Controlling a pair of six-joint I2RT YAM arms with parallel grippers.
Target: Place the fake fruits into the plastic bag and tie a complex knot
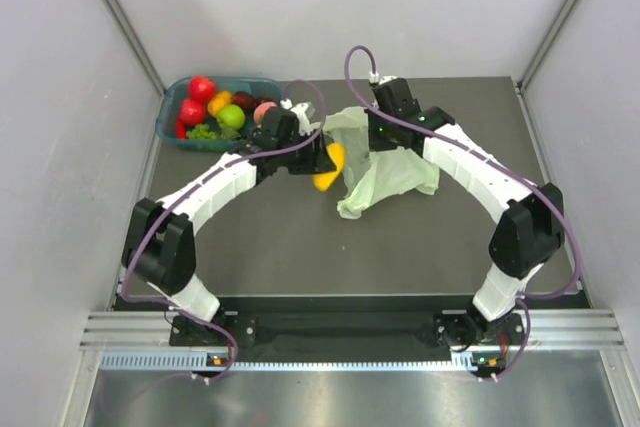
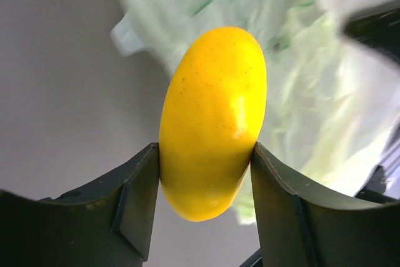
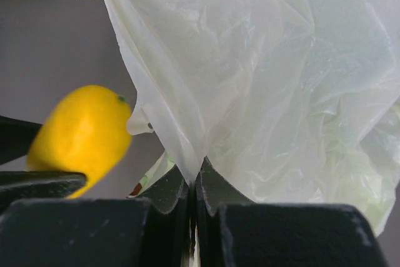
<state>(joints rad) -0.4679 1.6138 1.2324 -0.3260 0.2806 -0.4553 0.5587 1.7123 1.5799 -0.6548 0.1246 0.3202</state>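
My left gripper (image 2: 205, 154) is shut on a yellow fake fruit (image 2: 214, 120), an oval mango-like piece, held above the table just left of the plastic bag (image 1: 385, 167). The same yellow fruit (image 1: 328, 167) shows beside the bag's left edge from above. My right gripper (image 3: 195, 176) is shut on a pinched fold of the pale-green bag (image 3: 262, 73) and lifts that edge. Several more fake fruits (image 1: 215, 107), red, orange, green and dark ones, lie in the teal basket. No knot shows.
The teal basket (image 1: 172, 112) stands at the back left of the dark table. Grey walls close in on both sides and behind. Both arms arch over the middle of the table.
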